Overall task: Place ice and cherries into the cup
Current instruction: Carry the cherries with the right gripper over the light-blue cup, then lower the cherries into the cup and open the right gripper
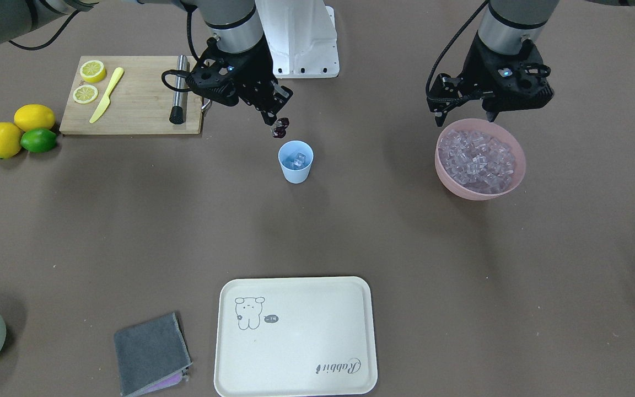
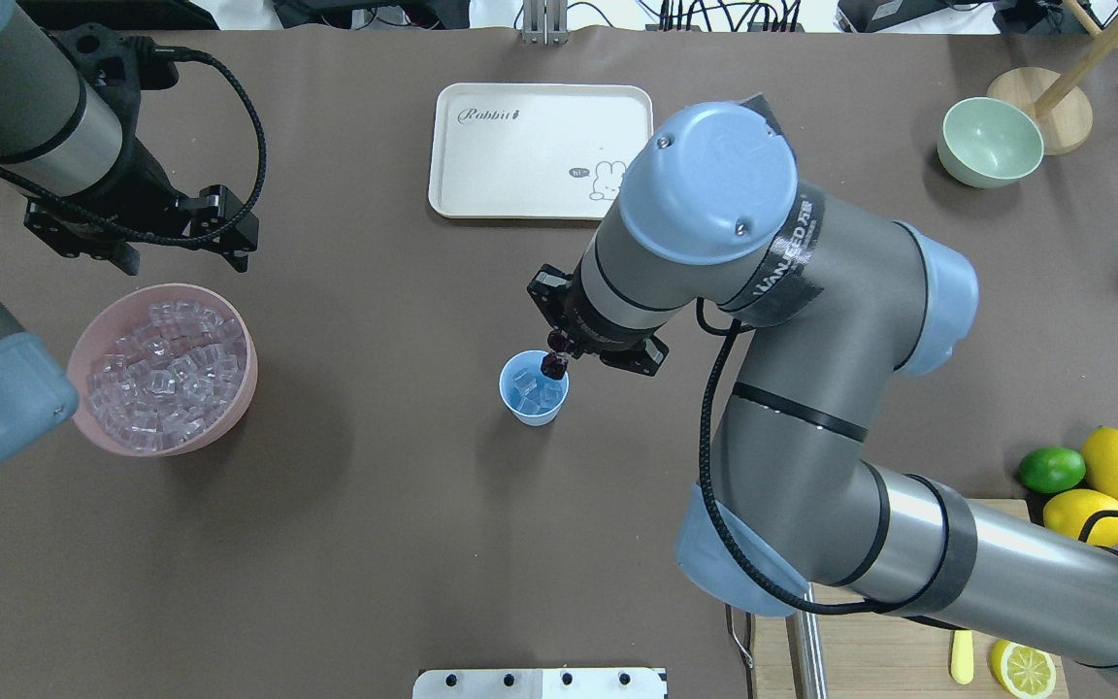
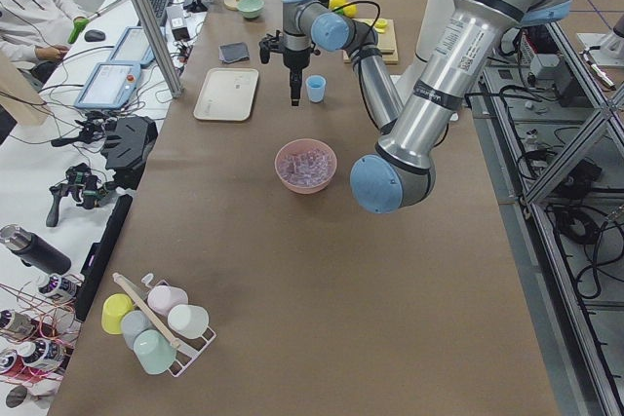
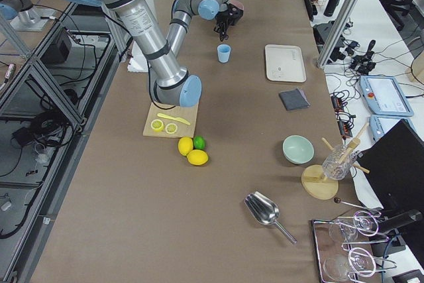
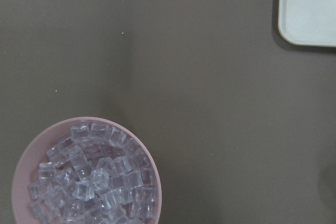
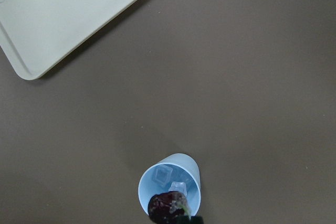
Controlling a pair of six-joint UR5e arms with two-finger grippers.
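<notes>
There go the cherries (image 1: 280,127): a dark red, glossy pair, dangling in the air from the right gripper (image 1: 272,118), whose fingers are pinched tight on them. Seen from across the table (image 1: 350,231), they hang just above the cup (image 1: 295,168), over its 11 o'clock rim. The cup is a small light blue tumbler, upright near the table's middle, with a few clear ice cubes (image 1: 297,159) inside. The right arm comes in from 11 o'clock, wrist tilted, fingers angled down toward the cup. Well apart at the cup's 3 o'clock, the left gripper (image 1: 465,116) hovers over the 12 o'clock rim of the pink bowl (image 1: 480,194), which is heaped with more ice. Its jaws are spread and hold nothing.
</notes>
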